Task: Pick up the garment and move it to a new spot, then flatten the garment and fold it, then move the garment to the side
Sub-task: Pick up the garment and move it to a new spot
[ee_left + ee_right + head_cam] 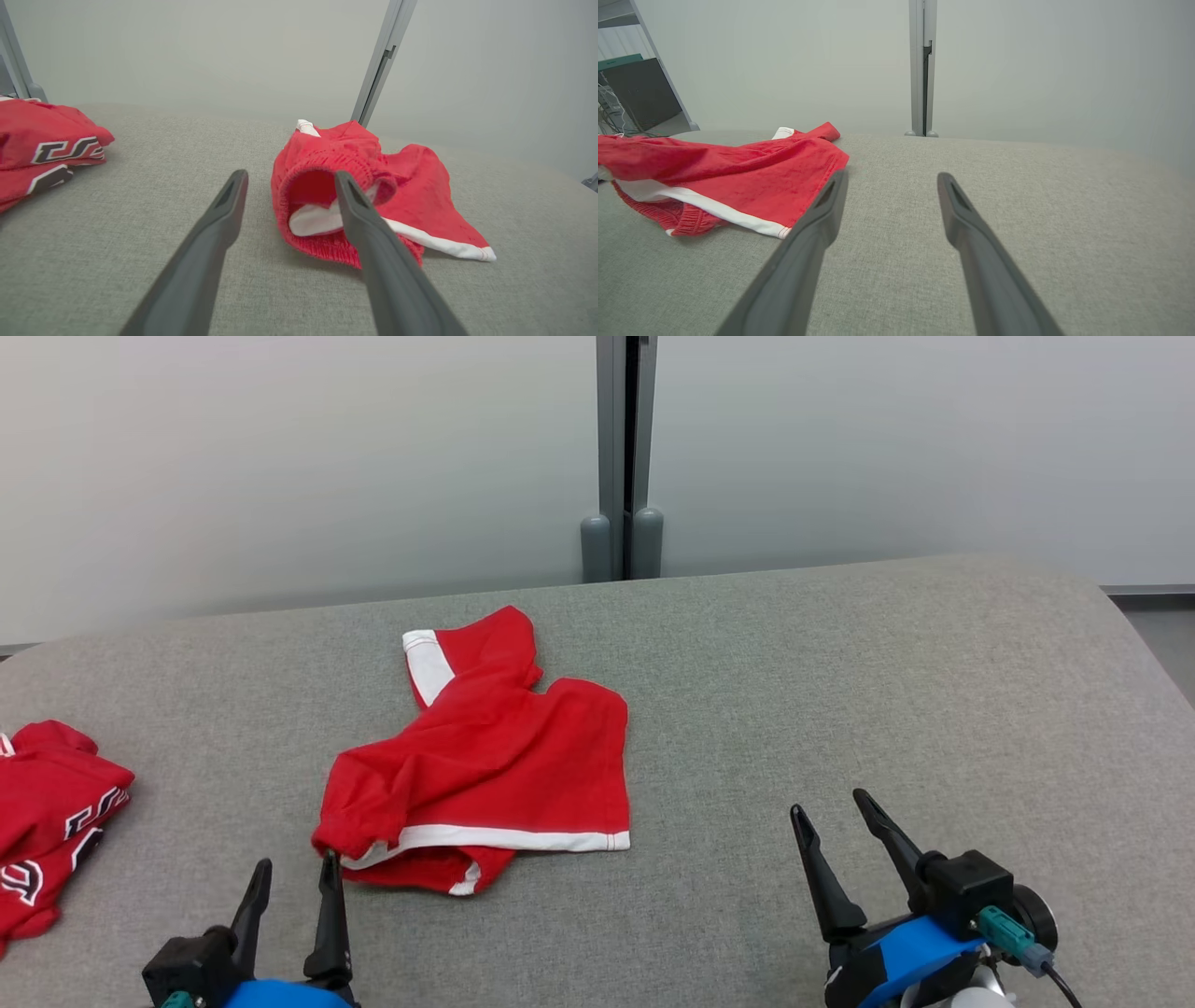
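—Two claws are seen low in the head view. How are they held?
—Both are held open. The left claw [297,859] is spread with nothing between its fingers, and so is the right claw [828,801], above bare counter [840,691].
—Where are the shorts found?
—The shorts [495,756] are laid crumpled on the counter, left of its middle. They are red with white trim along the hem, and one leg is turned up toward the wall.
—How is the left claw placed against them?
—The tip of its right finger is set at the near left corner of the shorts, by the elastic waistband, which gapes toward the left wrist camera. Whether contact is made cannot be told. Its other finger is seen over bare counter.
—And the right claw?
—It is placed well apart from the shorts, to their right.
—What else is noted?
—Red cloth [47,803] with black-and-white lettering is heaped at the counter's left edge, apart from the shorts. A grey post [624,457] is seen behind the counter.
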{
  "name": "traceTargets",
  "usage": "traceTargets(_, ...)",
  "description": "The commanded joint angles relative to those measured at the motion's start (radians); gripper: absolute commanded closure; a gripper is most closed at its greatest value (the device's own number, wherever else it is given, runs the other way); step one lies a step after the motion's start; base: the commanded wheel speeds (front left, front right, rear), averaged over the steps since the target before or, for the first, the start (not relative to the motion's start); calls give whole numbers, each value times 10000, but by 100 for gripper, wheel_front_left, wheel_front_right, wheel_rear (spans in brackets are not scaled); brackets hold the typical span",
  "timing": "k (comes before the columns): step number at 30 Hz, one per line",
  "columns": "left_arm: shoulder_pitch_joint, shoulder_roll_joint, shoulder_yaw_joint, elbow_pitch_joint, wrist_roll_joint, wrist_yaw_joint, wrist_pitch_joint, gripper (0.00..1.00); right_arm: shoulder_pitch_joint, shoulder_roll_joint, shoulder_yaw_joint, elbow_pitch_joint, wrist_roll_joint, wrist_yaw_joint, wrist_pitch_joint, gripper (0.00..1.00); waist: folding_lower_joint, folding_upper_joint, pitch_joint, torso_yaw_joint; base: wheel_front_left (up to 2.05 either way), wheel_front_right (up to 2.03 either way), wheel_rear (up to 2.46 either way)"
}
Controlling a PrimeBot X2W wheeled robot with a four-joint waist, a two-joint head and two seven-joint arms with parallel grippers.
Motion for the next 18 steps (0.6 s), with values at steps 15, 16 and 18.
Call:
traceTargets(15,216,-425,250,-482,361,-15,-26,0,-173,-47,359,541,69,5,-6,0,1,2,391,881,0,0,0)
traceTargets(16,180,-378,196,-501,314,-15,-27,0,-274,-44,428,655,85,5,-5,0,1,2,477,1030,0,0,0)
traceTargets(18,75,-291,81,-571,213,-15,-27,0,-426,-43,440,789,151,5,-6,0,1,2,708,1390,0,0,0)
